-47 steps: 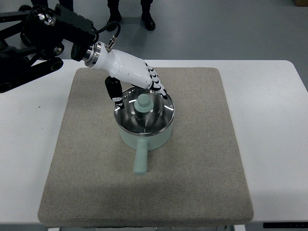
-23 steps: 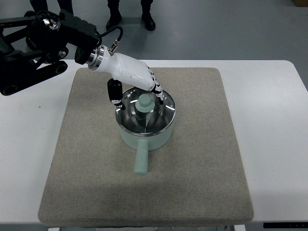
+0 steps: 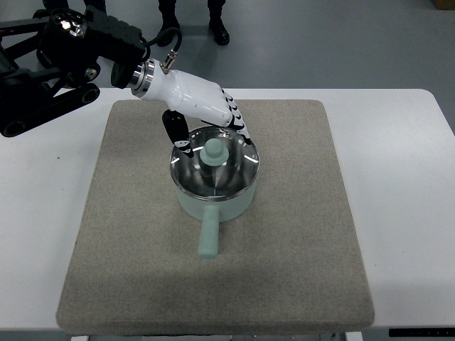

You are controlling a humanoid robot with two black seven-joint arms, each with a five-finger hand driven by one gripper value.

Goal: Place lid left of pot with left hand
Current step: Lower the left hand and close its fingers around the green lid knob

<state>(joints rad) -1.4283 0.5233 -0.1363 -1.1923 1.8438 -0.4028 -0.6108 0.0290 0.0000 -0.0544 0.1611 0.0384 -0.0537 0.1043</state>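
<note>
One white worktop [image 3: 398, 213] carries one grey mat [image 3: 298, 270]. On the mat stands one pale green pot [image 3: 213, 202], its handle pointing toward the camera. One shiny lid [image 3: 213, 170] with a green knob sits on the pot, covering it. One left robot hand [image 3: 213, 124] hangs over the lid's far rim, fingers spread loosely, gripping nothing.

Grey felt mat [image 3: 298, 241] on a white table [image 3: 405, 213]; people's dark shoes [image 3: 218, 30] beyond.

Left arm [image 3: 50, 60] cropped at edge
</note>
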